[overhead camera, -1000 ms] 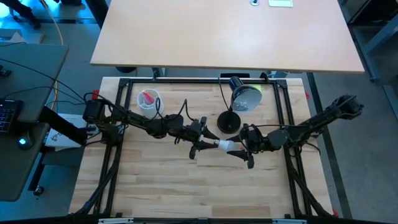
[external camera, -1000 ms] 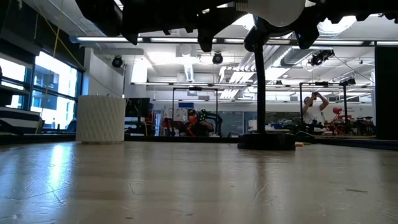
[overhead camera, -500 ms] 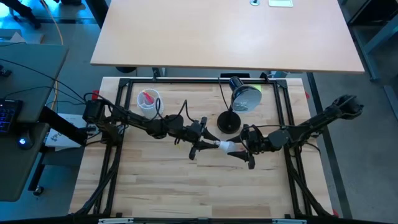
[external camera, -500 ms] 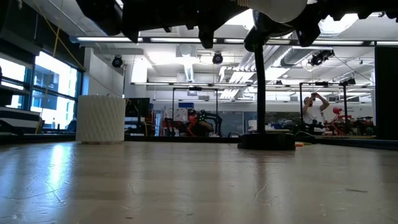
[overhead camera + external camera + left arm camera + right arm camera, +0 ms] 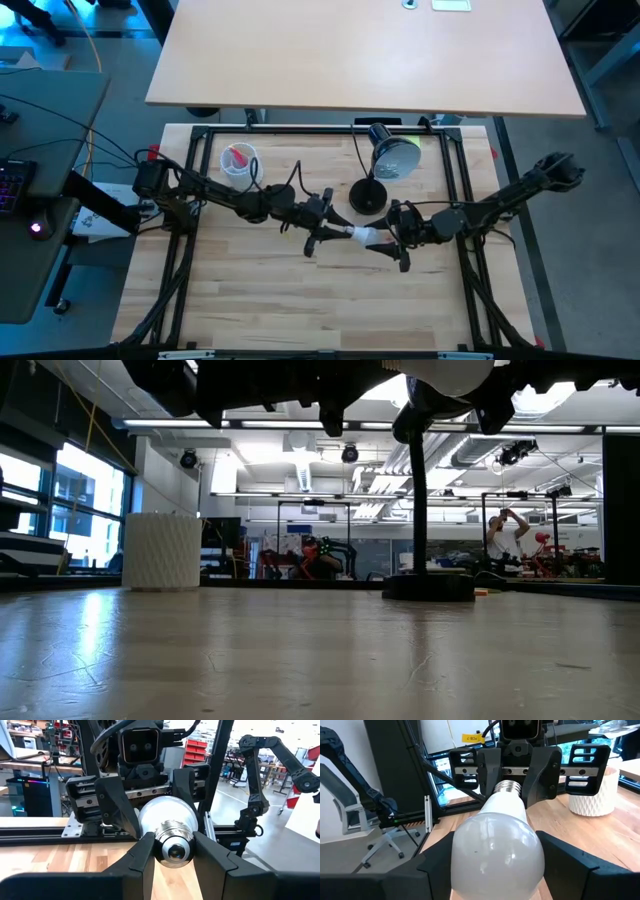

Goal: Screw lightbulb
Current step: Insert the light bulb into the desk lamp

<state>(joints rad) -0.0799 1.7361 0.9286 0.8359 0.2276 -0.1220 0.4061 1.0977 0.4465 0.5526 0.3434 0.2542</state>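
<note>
The white frosted lightbulb [image 5: 366, 235] hangs level above the table's middle, between my two grippers, with its silvery screw base toward the left arm. My left gripper [image 5: 338, 234] is shut on the base, and my right gripper [image 5: 384, 240] is shut on the glass globe. The two grippers face each other. In the low view the lightbulb [image 5: 447, 372] shows at the top edge, well above the tabletop. The black desk lamp [image 5: 380, 170] stands just beyond it, with its round foot [image 5: 366, 195] on the table and its head [image 5: 397, 157] toward the far edge. My left gripper pinches the lightbulb's screw base [image 5: 172, 836] between its two fingers [image 5: 142, 857]. It comes level from the table's left, along the bulb's axis. The bulb is lifted clear and lies level. My right gripper holds the wide part of the globe [image 5: 495, 852] between its two fingers [image 5: 432, 870]. It comes level from the table's right, with the round end toward its palm. In the left wrist view its fingers [image 5: 117, 807] flank the globe.
A white ribbed cup [image 5: 239, 161] with pink items stands at the far left and also shows in the low view [image 5: 162, 550]. The lamp's cord runs to the far edge. Bare wood lies toward the near edge. A person stands far off in the room behind [image 5: 498, 535].
Both grippers have stayed in place with the lightbulb between them. My left gripper has closed on the base, and my right gripper's hold has stayed the same.
</note>
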